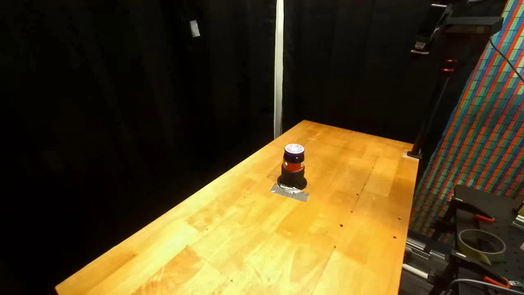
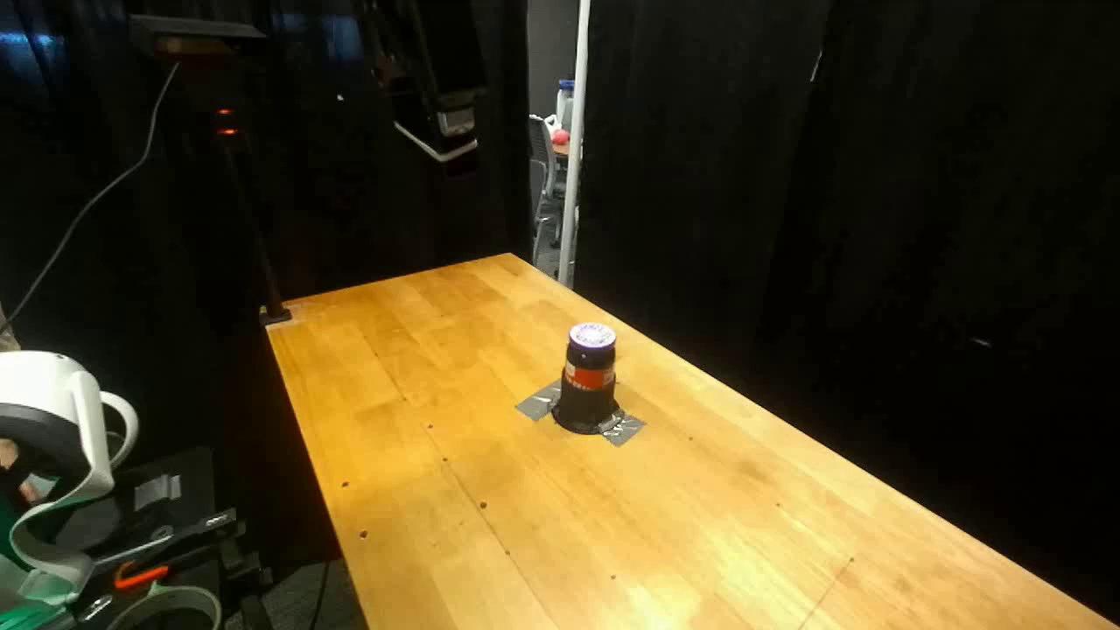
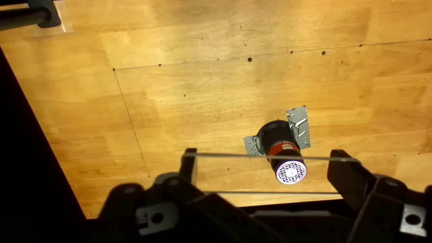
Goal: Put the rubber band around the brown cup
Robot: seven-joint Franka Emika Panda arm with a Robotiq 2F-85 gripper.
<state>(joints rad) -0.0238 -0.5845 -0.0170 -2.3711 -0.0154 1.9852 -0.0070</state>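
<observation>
The brown cup stands upright on the wooden table in both exterior views (image 1: 293,168) (image 2: 589,378). It is dark, with an orange-red stripe and a pale patterned round top, and shows in the wrist view (image 3: 285,148). My gripper (image 3: 264,155) is open, its fingers wide apart. The rubber band (image 3: 233,155) is stretched around both fingers, its two strands spanning the gap. In the wrist view the cup's upper part lies between the fingers and behind a strand. In both exterior views my gripper (image 1: 420,47) (image 2: 437,140) is dark, high above the table and well apart from the cup.
Grey tape (image 1: 290,192) (image 3: 298,126) holds the cup's base to the wooden table (image 1: 254,241). A dark pole (image 1: 428,110) (image 2: 258,236) with a lamp stands at the table's far corner. Black curtains surround the table. A side bench holds a tape roll (image 1: 481,243).
</observation>
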